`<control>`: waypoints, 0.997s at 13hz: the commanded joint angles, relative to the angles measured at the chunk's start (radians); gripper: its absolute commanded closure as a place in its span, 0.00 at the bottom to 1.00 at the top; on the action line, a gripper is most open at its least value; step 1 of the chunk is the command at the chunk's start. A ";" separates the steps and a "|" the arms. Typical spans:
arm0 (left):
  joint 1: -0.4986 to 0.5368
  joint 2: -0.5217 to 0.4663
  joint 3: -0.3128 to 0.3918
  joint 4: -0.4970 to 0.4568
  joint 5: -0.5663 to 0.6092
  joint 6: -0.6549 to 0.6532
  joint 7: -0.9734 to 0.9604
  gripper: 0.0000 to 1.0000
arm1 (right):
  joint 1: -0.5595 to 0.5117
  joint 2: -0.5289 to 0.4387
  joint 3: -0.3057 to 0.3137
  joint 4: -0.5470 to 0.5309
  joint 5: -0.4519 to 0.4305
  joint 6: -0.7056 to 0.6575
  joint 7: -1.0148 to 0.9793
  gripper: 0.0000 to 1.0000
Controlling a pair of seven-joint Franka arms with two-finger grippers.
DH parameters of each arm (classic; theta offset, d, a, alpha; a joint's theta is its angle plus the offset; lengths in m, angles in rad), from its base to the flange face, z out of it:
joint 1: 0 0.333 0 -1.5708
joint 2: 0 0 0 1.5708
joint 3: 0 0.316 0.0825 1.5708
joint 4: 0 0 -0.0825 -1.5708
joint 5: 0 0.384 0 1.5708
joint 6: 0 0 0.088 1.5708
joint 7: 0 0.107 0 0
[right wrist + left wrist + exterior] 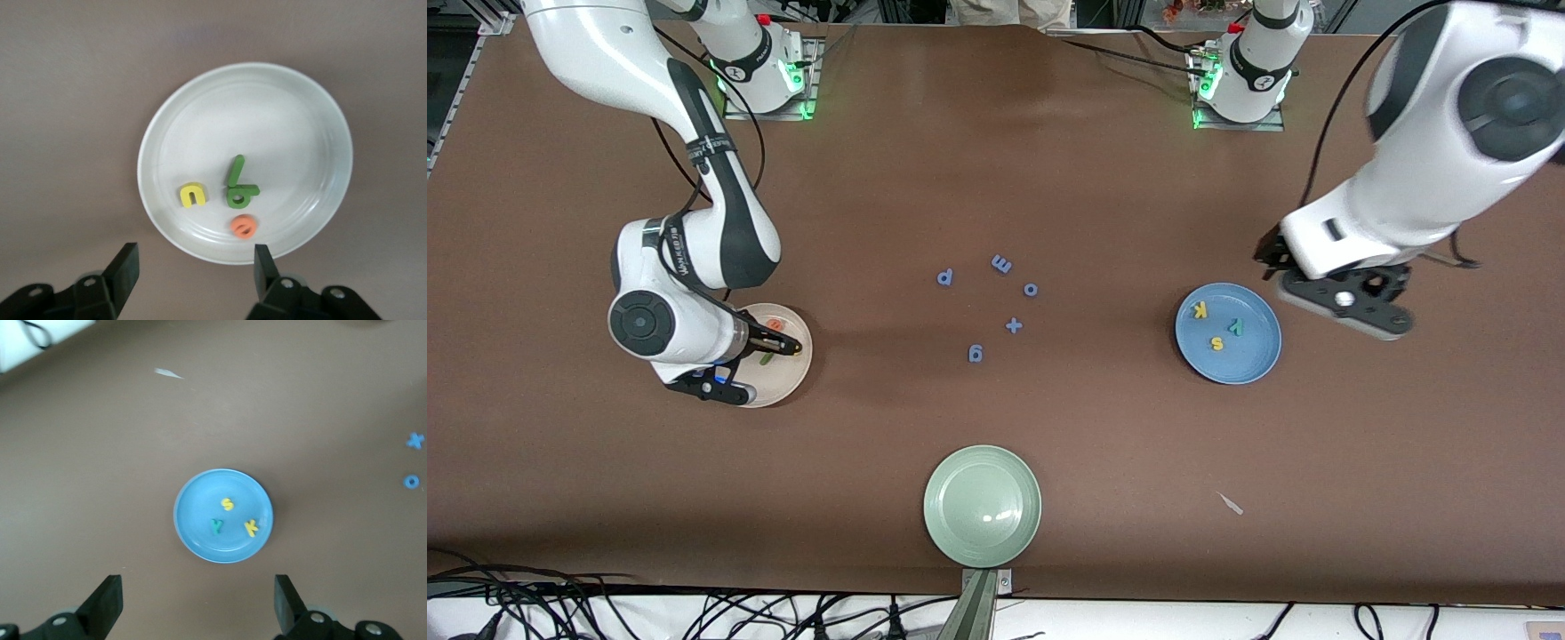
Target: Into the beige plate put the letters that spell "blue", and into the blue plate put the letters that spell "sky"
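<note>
The beige plate point(300, 120) holds a yellow u point(193, 195), an olive-green l point(235, 171) leaning on an olive-green b point(241, 195), and an orange e point(243, 227). My right gripper point(197, 270) hangs open and empty just above that plate's rim; in the front view the right arm hides part of the plate point(793, 366). The blue plate point(1249, 360) carries a yellow k point(1200, 310), a teal y point(1235, 325) and a yellow s point(1216, 342). My left gripper point(198, 603) is open and empty, up in the air beside the blue plate point(200, 547), toward the left arm's end.
A pale green plate point(982, 505) sits near the table's front edge. Blue letters p point(945, 277), m point(1001, 263), o point(1031, 289), g point(975, 353) and a plus sign point(1013, 325) lie mid-table between the two plates. A small white scrap point(1230, 503) lies nearer the front camera than the blue plate.
</note>
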 commanded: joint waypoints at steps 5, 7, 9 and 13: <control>-0.118 -0.123 0.334 -0.103 -0.243 0.031 -0.125 0.00 | -0.007 -0.040 -0.007 0.281 0.005 -0.327 -0.056 0.00; -0.118 -0.233 0.353 -0.305 -0.270 0.212 -0.129 0.00 | -0.009 -0.115 -0.021 0.295 -0.002 -0.343 -0.053 0.00; -0.121 -0.300 0.335 -0.395 -0.200 0.229 -0.135 0.00 | -0.007 -0.171 -0.046 0.295 -0.002 -0.370 -0.087 0.00; -0.102 -0.326 0.269 -0.392 -0.136 0.147 -0.140 0.00 | -0.079 -0.312 -0.046 0.277 -0.002 -0.482 -0.288 0.00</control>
